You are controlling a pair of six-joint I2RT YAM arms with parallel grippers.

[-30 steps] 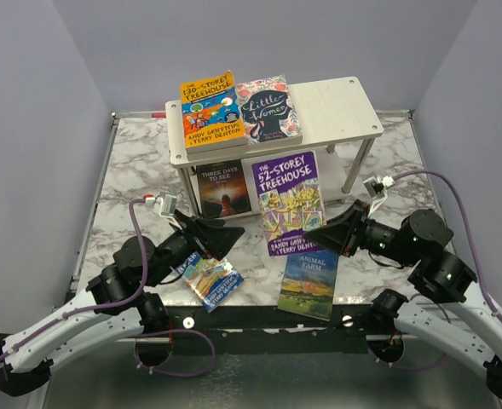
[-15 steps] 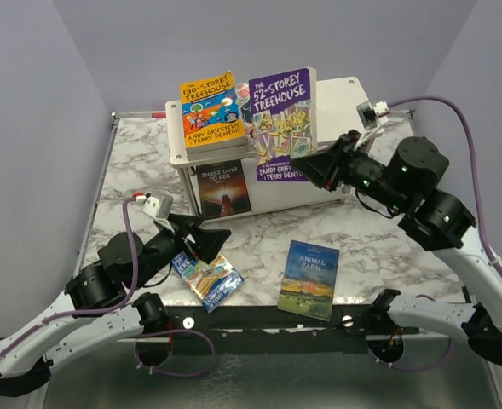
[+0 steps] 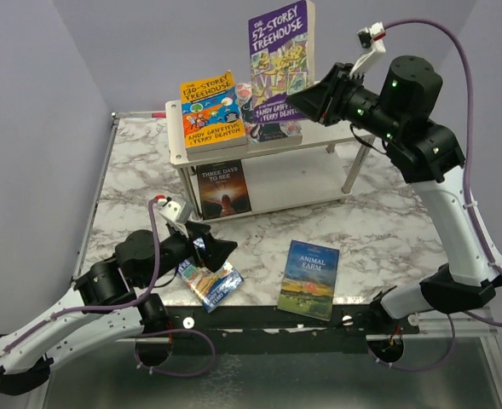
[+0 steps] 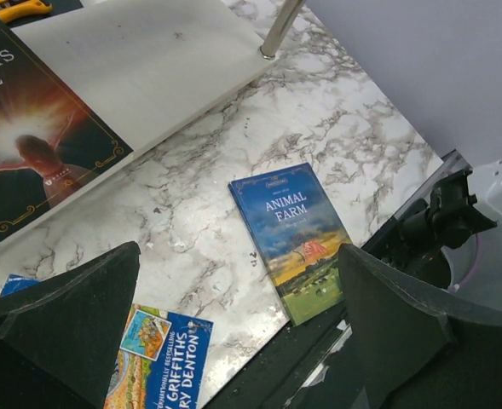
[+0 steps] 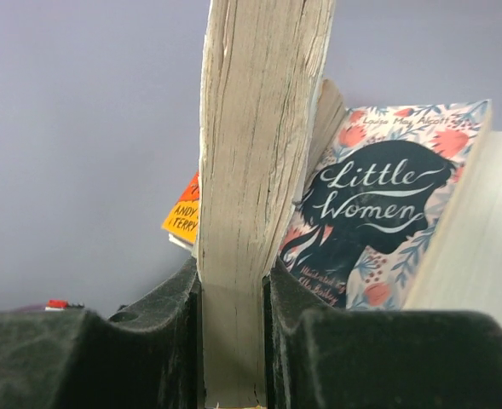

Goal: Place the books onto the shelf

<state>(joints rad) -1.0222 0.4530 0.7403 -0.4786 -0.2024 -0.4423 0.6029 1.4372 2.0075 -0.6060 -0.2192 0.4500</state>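
The books are at three stations about the shelf (image 3: 293,170).

On its top board lie the orange Treehouse volume (image 3: 208,111) and Little Women (image 5: 378,204). On its lower board lies Three Days to See (image 3: 223,187). On the desk (image 3: 378,230) in front of the shelf lie Animal Farm (image 3: 308,279) and a blue Treehouse volume (image 3: 210,279), both flat and face up.

The purple Treehouse volume (image 3: 280,64) is in the air above the shelf's top board, upright, with its cover facing the camera. The right claw (image 3: 310,100) pinches it across the page block at the fore-edge, one pad on each cover.

The left claw (image 3: 221,250) is spread wide and holds nothing. It hangs over the blue volume.

Handling assessment:
- These are paperbacks and are judged light but limp.
- The glossy covers are likely slippery.
- The purple one is thick. Gripped at one edge, it may pivot or sag when tilted flat.
- The flat desk volumes offer no gap beneath. Animal Farm's near end reaches the desk's front edge, which looks the best place to take hold, across the thickness.
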